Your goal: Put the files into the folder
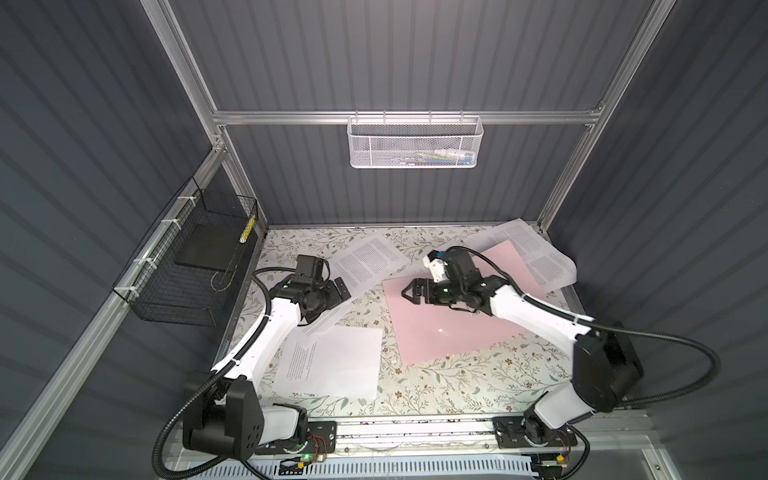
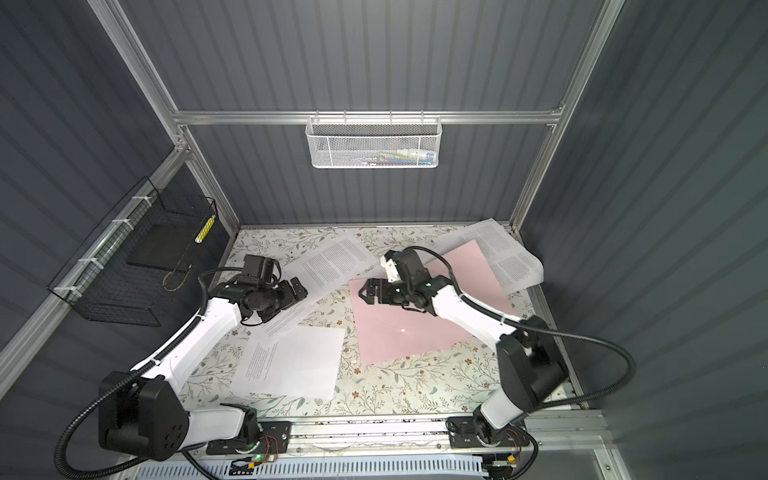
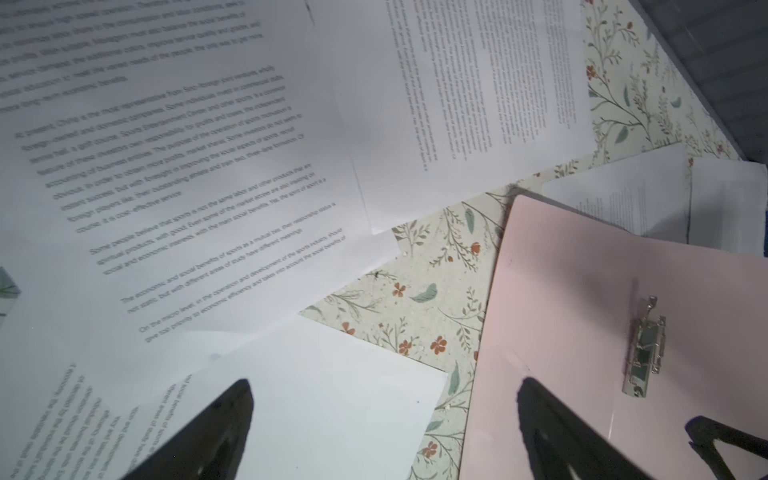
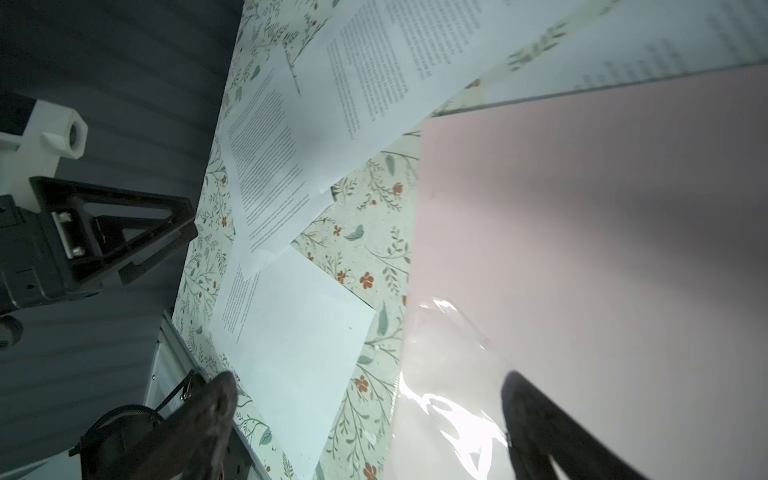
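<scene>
Shows left gripper spread wide, empty, above scattered white printed paper sheets; right gripper likewise spread, empty, over thin pale pink rectangular folder flat on floral surface.

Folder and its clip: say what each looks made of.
The folder: a thin pale pink sheet, probably plastic, perhaps coated card; smooth, with a small glare spot. The clip: metal, silvery and shiny, reflecting its surroundings.
</scene>
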